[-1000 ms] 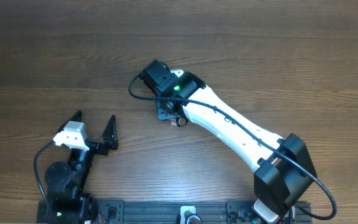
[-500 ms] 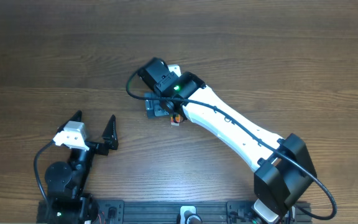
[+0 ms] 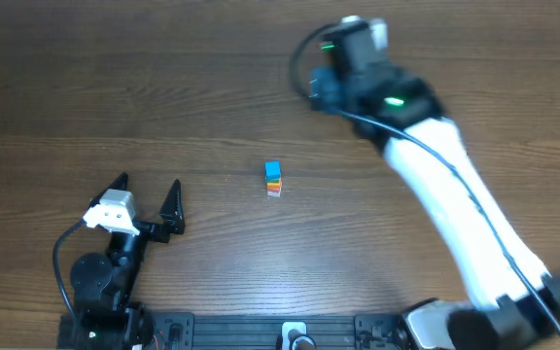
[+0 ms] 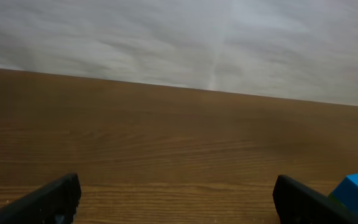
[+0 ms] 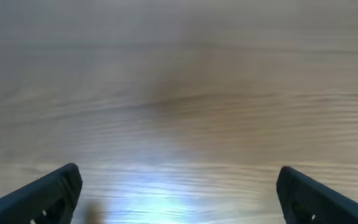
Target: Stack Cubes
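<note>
A small stack of cubes (image 3: 274, 179) stands near the middle of the wooden table, blue cube on top, with orange and red showing beneath it. The blue cube (image 4: 356, 191) also peeks in at the edge of the left wrist view. My left gripper (image 3: 147, 193) rests open near the table's front left, well left of the stack, with nothing between its fingers. My right gripper (image 3: 350, 29) is far up and to the right of the stack; its wrist view shows the fingers (image 5: 48, 193) spread wide over bare wood, open and holding nothing.
The wooden table (image 3: 115, 87) surrounds the stack with bare surface on all sides. The right arm's white link (image 3: 455, 204) crosses the right half of the table. A black rail (image 3: 290, 331) runs along the front edge.
The right gripper let go of the cubes at the middle and swung away up and to the right, leaving the stack uncovered. The left arm has not moved.
</note>
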### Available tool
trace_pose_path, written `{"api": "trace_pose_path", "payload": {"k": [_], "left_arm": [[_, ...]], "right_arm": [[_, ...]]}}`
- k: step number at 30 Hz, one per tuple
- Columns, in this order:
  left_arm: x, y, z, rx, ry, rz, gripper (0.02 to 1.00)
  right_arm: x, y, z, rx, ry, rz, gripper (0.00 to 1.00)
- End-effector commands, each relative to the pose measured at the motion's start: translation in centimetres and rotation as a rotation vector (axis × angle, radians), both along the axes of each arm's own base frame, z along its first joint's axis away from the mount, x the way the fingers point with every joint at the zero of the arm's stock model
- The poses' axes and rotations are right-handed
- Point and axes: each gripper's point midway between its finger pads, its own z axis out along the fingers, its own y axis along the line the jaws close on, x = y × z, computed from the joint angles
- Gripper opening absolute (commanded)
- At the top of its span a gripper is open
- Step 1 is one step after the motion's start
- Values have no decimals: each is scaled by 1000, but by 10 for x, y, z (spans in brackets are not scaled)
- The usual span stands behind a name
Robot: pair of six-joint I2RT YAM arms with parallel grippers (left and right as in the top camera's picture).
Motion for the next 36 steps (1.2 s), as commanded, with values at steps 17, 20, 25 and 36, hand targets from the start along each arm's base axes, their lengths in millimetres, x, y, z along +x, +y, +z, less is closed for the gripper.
{"api": "trace_pose_path", "payload": {"k": [17, 20, 25, 36], "left_arm": [[0, -1, -1, 14, -5, -7, 1000], [0, -1, -1, 14, -5, -7, 998], [0, -1, -1, 14, -5, -7, 1000], [0, -1, -1, 14, -5, -7, 1000]], "right_arm": [[-122, -120, -14, 6, -590, -49, 993], [-139, -123, -19, 11, -691, -59, 993], [-150, -123, -31, 18, -779, -61, 991], [-151, -124, -71, 20, -806, -65, 991]]}}
